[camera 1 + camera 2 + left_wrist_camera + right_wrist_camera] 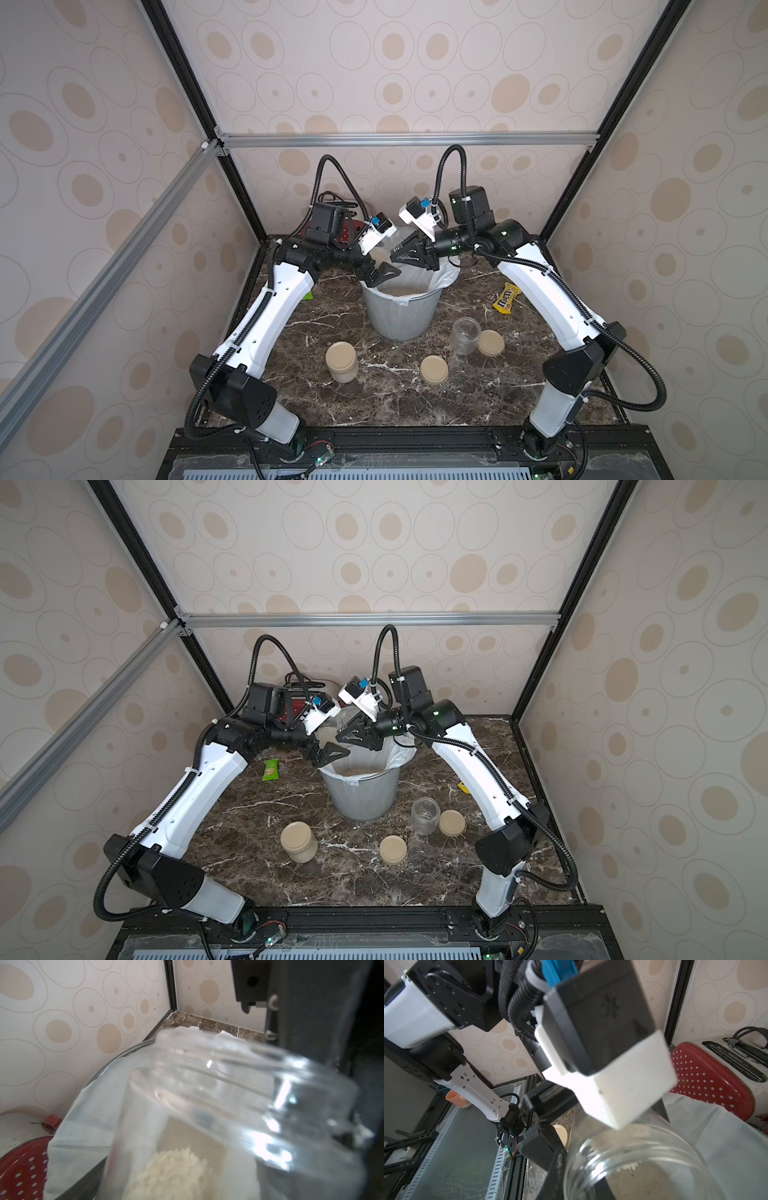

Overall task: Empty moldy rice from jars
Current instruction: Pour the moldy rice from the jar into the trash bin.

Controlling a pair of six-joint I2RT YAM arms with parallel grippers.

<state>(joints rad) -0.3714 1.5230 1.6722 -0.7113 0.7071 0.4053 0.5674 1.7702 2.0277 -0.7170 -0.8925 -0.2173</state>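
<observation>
Three jars are in sight. The right pincer (383, 264) pinches one of them, the held jar (228, 1095), which is lidless and tipped over, its mouth turned toward the right pincer (393, 250). The right pincer's fingers are drawn nearly together at that mouth. They nip the glass rim. A small heap of rice (172, 1174) lies against the held jar's lower side.

Directly beneath both pincers stands one grey mesh bin (401, 318) with a white liner. A pale layer of binned rice (401, 291) covers its bottom.

Below the left pincer and back toward the robot's base, one lidded jar (341, 361) stands upright on the bench (374, 407), full of pale grains. Below the right pincer, also toward the base, one empty jar (465, 334) stands open and upright.

Two loose lids lie flat on the bench. One lid (491, 343) is just beside the empty jar, on the side away from the bin. The second lid (434, 370) is between the two standing jars.

One yellow sweet packet (506, 298) lies outward of the right pincer, beside that arm. One green packet (271, 769) lies outward of the left pincer. One red-sided toaster (708, 1076) stands beyond the left pincer, by the back wall.
</observation>
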